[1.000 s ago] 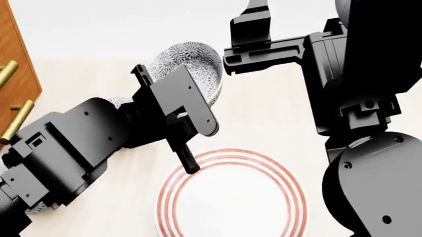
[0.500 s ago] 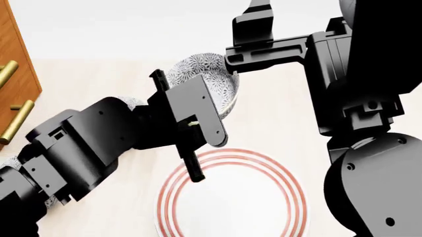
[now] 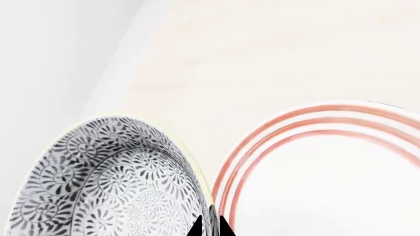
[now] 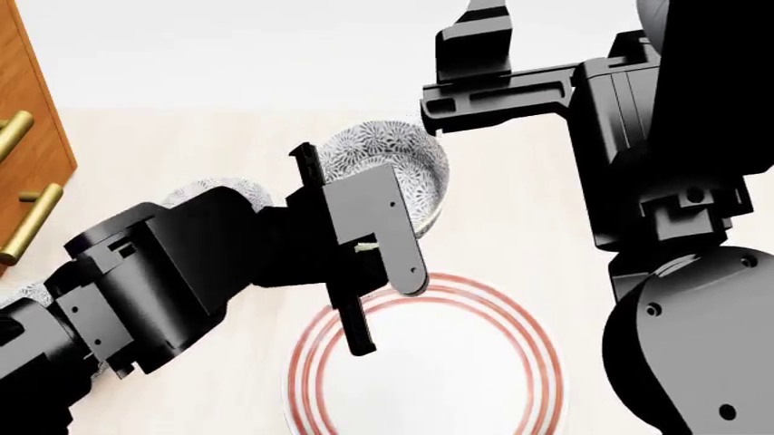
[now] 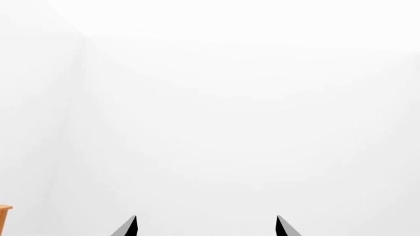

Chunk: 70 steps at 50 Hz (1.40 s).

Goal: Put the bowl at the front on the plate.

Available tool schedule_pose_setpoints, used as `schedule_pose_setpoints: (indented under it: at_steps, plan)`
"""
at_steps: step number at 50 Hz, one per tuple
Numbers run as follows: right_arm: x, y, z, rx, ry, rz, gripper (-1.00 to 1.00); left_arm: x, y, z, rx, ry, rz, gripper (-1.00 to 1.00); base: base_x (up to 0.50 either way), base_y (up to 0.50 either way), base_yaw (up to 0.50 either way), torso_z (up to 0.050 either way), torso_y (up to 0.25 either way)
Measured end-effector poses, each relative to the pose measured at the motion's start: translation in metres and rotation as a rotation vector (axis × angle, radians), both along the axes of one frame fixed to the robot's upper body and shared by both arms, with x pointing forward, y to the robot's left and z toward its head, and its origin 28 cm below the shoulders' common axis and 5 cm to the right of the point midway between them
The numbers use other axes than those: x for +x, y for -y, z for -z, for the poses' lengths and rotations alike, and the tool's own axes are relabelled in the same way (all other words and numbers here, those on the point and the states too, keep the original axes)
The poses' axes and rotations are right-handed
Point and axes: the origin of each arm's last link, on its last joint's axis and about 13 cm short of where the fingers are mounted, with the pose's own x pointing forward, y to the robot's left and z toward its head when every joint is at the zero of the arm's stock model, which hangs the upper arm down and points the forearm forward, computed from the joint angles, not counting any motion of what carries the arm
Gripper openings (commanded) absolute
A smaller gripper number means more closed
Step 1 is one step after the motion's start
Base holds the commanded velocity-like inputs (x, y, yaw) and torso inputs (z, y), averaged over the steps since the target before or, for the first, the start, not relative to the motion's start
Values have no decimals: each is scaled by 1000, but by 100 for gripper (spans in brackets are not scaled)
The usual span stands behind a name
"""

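Note:
The flower-patterned bowl [image 4: 390,156] hangs in the air just beyond the far rim of the plate [image 4: 436,381], tilted. My left gripper [image 3: 210,230] is shut on the bowl [image 3: 111,182], pinching its rim with one fingertip inside and one outside. In the left wrist view the red-ringed plate [image 3: 328,172] lies right beside the bowl's rim on the pale table. High at the back, away from both, my right gripper [image 5: 204,227] stands open and faces a white wall with nothing between its fingers; the head view also shows the right gripper [image 4: 474,41].
A second patterned bowl [image 4: 199,192] peeks out behind my left forearm, and a sliver of another bowl [image 4: 22,294] shows at the far left. A wooden cabinet [image 4: 31,100] with brass handles [image 4: 29,222] stands at the left edge. My right arm [image 4: 677,272] fills the right side.
My left gripper has carried the bowl to the right and slightly nearer the plate's far rim. The right arm has barely shifted.

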Motion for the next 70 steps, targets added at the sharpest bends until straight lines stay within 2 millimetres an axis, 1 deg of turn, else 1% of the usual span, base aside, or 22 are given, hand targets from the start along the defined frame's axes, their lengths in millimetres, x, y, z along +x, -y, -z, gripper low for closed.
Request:
schedule_pose_setpoints:
  at_steps: [15, 43, 70]
  plan:
    - [-2, 3, 1, 6, 2, 11, 100, -8, 12, 2, 54, -35, 22, -100, 0, 0, 0, 0, 0]
    - [0, 3, 5, 12, -7, 13, 100, -22, 25, 21, 141, -84, 102, -100, 0, 0, 0, 0, 0]
    - [3, 3, 6, 14, -12, 11, 100, -32, 33, 38, 157, -117, 155, -100, 0, 0, 0, 0, 0]
